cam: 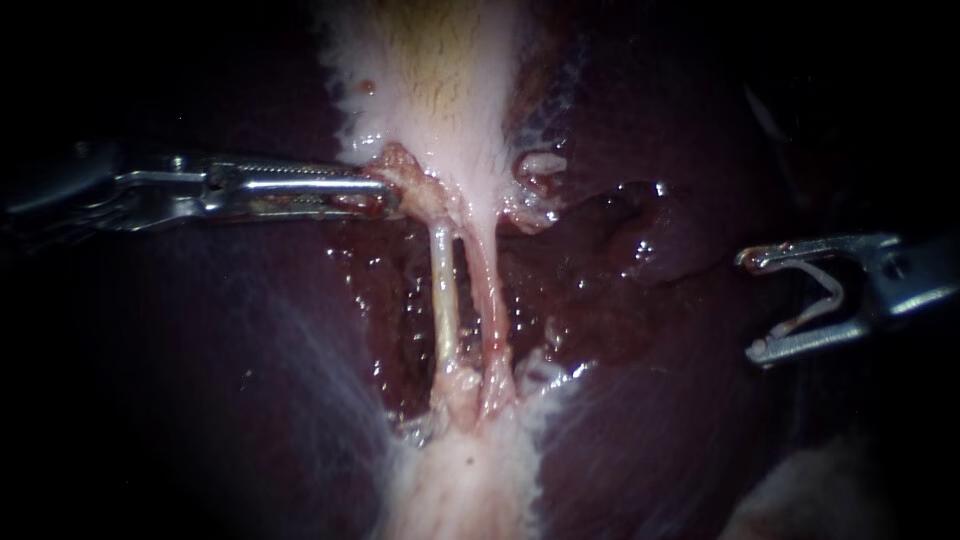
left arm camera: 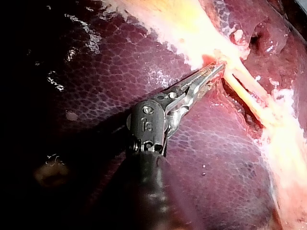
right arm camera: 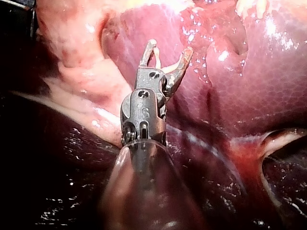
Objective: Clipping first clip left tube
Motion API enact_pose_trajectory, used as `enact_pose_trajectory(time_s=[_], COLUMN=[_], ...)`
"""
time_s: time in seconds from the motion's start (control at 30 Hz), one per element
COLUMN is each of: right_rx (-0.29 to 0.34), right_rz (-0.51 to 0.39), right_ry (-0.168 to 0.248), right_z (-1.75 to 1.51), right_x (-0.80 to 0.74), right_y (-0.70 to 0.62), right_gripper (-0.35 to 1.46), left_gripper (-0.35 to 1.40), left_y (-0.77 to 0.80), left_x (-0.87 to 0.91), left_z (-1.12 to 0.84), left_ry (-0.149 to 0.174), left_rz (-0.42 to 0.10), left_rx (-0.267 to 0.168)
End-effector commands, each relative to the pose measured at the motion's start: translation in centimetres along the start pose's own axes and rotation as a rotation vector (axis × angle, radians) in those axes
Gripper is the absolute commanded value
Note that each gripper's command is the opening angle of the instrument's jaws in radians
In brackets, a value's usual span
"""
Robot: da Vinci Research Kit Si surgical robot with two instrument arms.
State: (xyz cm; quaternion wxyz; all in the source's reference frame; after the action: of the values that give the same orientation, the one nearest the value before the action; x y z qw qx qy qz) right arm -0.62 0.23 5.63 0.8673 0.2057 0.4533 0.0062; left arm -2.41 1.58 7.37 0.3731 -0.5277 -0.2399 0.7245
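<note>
Left instrument [cam: 388,195]: jaws clamped on gallbladder [cam: 430,80], just above left tube [cam: 445,300].
Right instrument [cam: 750,305]: jaws spread wide, clip [cam: 822,293] held between them, well right of left tube.
Left tube: stretched taut below gallbladder.

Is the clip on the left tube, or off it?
Off. The left tube is bare; the clip sits in the right instrument's jaws, apart from it.

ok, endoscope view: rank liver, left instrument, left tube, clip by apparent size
liver, fills most of the view
left instrument, jaws shut on the gallbladder
left tube
clip, between the jaws of the right instrument
Tube-clip order less sure: depths may differ.
</note>
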Motion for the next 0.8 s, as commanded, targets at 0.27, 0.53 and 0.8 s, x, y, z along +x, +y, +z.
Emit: enact_pose_trajectory(time_s=[0.27,0.53,0.8], right_rx=[0.0,0.0,-0.001], right_rz=[0.0,0.0,0.001], right_ry=[0.0,0.0,0.0], right_z=[0.0,0.0,0.01], right_x=[0.0,0.0,0.01], right_y=[0.0,0.0,0.0], right_gripper=[0.5,0.5,0.5], left_gripper=[-0.35,-0.35,-0.35], left_y=[0.09,0.28,0.35], left_x=[0.1,0.58,0.71], left_z=[-0.22,-0.73,-0.88], left_ry=[-0.001,0.038,0.057], left_rz=[-0.006,-0.003,0.01], left_rx=[-0.003,0.016,0.017])
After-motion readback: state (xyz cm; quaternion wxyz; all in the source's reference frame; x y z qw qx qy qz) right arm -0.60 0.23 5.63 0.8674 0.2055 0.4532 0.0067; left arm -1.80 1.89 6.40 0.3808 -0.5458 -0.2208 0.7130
